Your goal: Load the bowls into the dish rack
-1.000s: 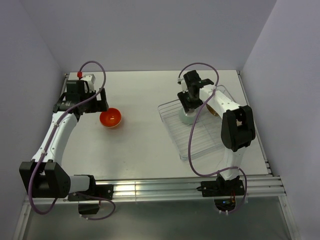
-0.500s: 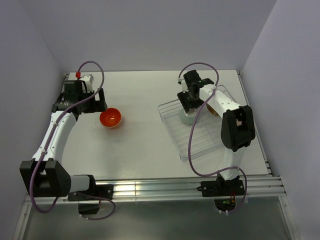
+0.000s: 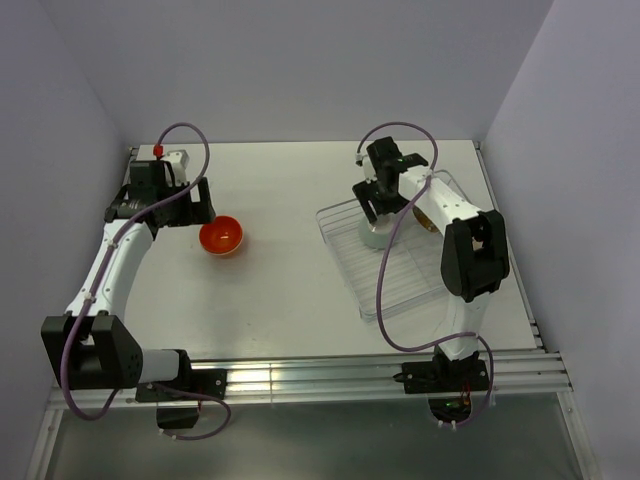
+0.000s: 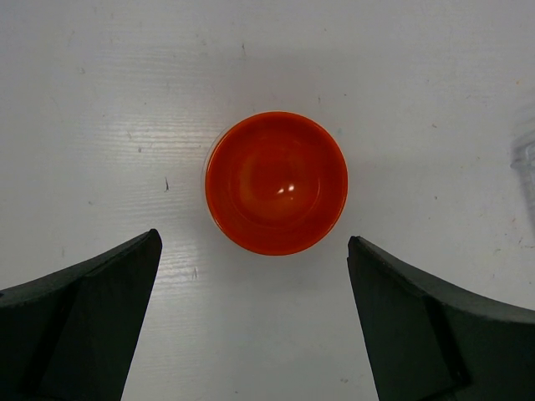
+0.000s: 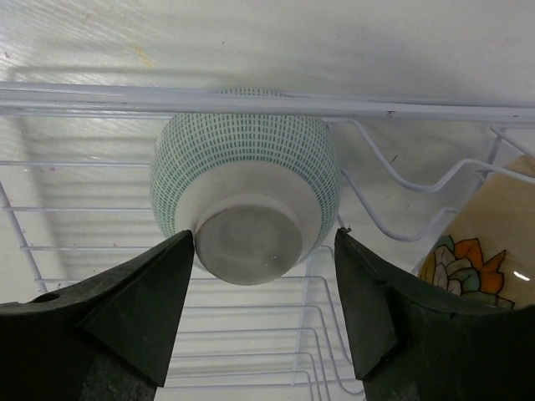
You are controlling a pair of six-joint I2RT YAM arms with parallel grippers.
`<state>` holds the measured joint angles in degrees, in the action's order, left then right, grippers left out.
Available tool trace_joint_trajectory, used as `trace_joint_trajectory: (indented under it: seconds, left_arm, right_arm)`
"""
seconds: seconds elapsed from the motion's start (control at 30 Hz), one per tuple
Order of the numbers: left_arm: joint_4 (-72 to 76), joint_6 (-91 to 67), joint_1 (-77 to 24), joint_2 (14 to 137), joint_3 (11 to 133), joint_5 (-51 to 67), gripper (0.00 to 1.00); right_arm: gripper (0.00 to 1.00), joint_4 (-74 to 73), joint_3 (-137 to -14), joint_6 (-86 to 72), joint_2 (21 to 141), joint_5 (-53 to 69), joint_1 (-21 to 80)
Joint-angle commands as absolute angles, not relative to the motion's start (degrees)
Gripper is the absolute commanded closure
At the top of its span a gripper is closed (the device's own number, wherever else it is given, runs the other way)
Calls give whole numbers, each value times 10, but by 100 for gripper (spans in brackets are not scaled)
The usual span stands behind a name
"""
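So the left claw (image 4: 252, 238) hangs spread wide over the orange bowl (image 4: 276, 182) on the table (image 4: 435, 67) — bowl centred between the fingers, just ahead. Right claw (image 5: 263, 238) is parted around the upturned mint bowl (image 5: 247, 167) in the rack (image 5: 167, 100) — well away.

A glossy orange-red round bowl (image 4: 277, 182) sat upright on the white table (image 4: 418, 75), centred beyond two black fingers (image 4: 79, 322) (spread wide, not touching it).
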<state>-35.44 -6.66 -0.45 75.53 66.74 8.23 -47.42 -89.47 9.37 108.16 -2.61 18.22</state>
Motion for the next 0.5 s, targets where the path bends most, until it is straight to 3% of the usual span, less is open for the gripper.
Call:
trace_joint_trajectory:
  seconds: [0.0, 0.4, 0.47]
  left_arm:
    - [-355, -59, -2, 758, 679, 102, 0]
    - [-372, -31, 18, 810, 683, 94, 2]
    - [-372, -17, 26, 824, 685, 89, 17]
  right_arm:
    - [24, -484, -937, 98, 1077, -34, 178]
    - [21, -505, -956, 94, 1014, 42, 178]
    - [21, -512, -965, 91, 990, 53, 178]
